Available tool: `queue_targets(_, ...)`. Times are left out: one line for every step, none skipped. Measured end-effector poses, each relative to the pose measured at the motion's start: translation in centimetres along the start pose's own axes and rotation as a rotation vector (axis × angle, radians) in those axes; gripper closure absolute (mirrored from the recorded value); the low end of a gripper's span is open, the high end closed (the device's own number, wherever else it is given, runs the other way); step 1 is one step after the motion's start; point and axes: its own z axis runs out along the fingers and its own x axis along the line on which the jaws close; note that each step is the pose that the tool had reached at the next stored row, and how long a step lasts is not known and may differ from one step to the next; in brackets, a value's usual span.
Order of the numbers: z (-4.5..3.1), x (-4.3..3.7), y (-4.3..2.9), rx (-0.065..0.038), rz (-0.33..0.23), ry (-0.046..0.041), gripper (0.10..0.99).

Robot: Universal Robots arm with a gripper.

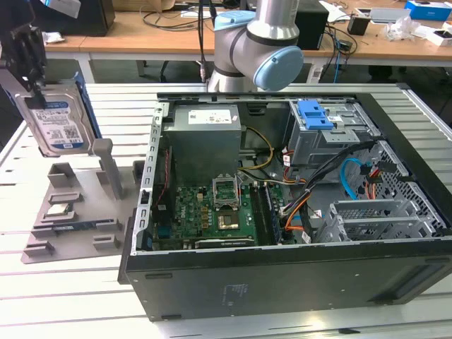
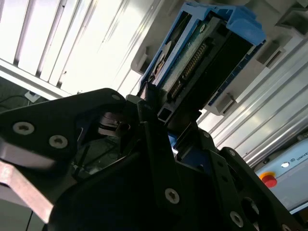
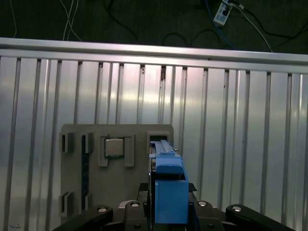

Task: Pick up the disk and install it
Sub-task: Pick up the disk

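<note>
Jaws clamped on disk (image 1: 60, 127) by gripper (image 1: 32, 79).
Disk is held upright above holder (image 1: 70, 212); case (image 1: 282, 289) is to the exterior view's right of holder.

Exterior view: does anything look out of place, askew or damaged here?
Nothing stands out. The disk is clamped in the gripper above the grey fixture, and the open computer case lies flat with its cables inside.

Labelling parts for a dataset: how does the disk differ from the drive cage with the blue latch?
The disk stands upright outside the computer case, clamped in the gripper; the drive cage sits inside it. The disk carries a white-and-blue label; the cage shows grey metal under a blue latch. Both have blue plastic parts.
</note>
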Motion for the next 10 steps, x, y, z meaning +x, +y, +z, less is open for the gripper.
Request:
queue_targets(-0.42, 0.0, 0.02, 0.0, 0.0, 0.0, 0.722)
queue_targets(-0.67, 0.01, 0.03, 0.0, 0.0, 0.0, 0.722)
queue_targets(-0.9, 0.01, 0.04, 0.0, 0.0, 0.0, 0.722)
queue_targets(-1.09, 0.01, 0.05, 0.0, 0.0, 0.0, 0.722)
queue_targets(-1.46, 0.02, 0.07, 0.0, 0.0, 0.0, 0.722)
queue_targets(-1.67, 0.02, 0.07, 0.0, 0.0, 0.0, 0.722)
queue_targets(-1.86, 0.02, 0.08, 0.0, 0.0, 0.0, 0.722)
queue_targets(-2.17, 0.03, 0.1, 0.0, 0.0, 0.0, 0.722)
queue_targets(-2.38, 0.03, 0.11, 0.0, 0.0, 0.0, 0.722)
queue_targets(-2.58, 0.03, 0.12, 0.0, 0.0, 0.0, 0.722)
